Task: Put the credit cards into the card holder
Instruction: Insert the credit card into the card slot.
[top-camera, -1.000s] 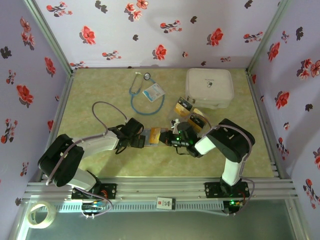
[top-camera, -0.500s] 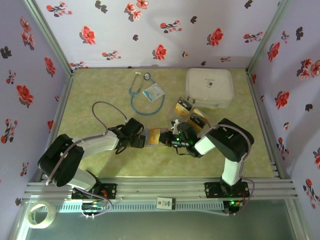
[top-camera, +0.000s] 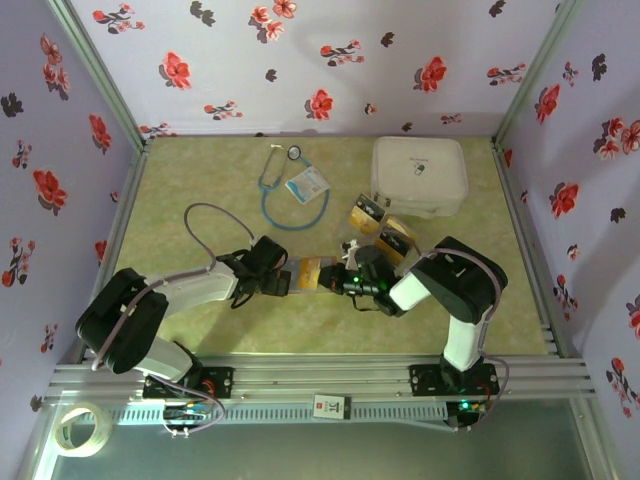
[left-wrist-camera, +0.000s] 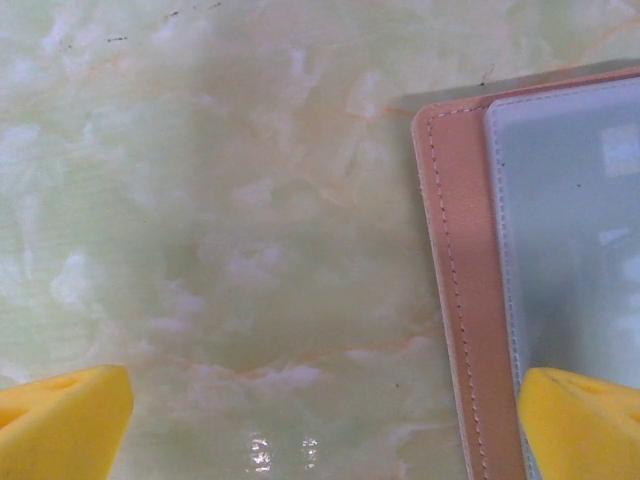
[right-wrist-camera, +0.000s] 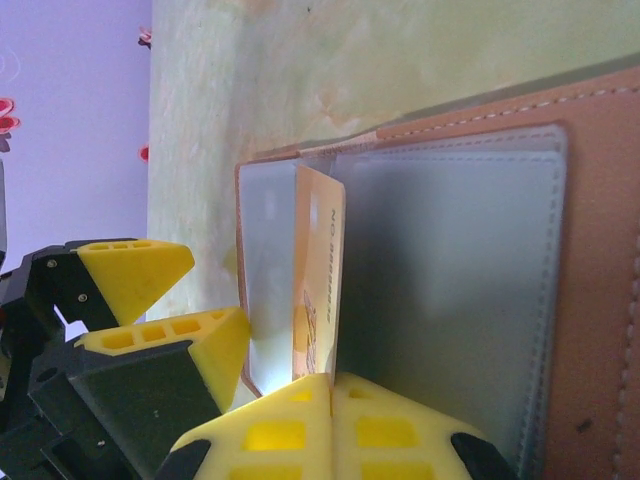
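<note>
Barely a twitch since a second earlier: both arms sat where they had been. The right pincer (right-wrist-camera: 331, 385) was clamped shut on a credit card (right-wrist-camera: 318, 270). The card stood edge-on just ahead of its tips, poked between the clear pockets (right-wrist-camera: 450, 300) of the open card holder (right-wrist-camera: 600, 250). Facing it, the left pincer (left-wrist-camera: 322, 430) gaped wide and held nothing, one fingertip (left-wrist-camera: 585, 420) over the card holder's stitched edge, the other over bare worktop (left-wrist-camera: 200, 200). Spare cards (top-camera: 368, 214) lay beyond the right pincer, beside a white case (top-camera: 419, 176), apart from the card holder.
</note>
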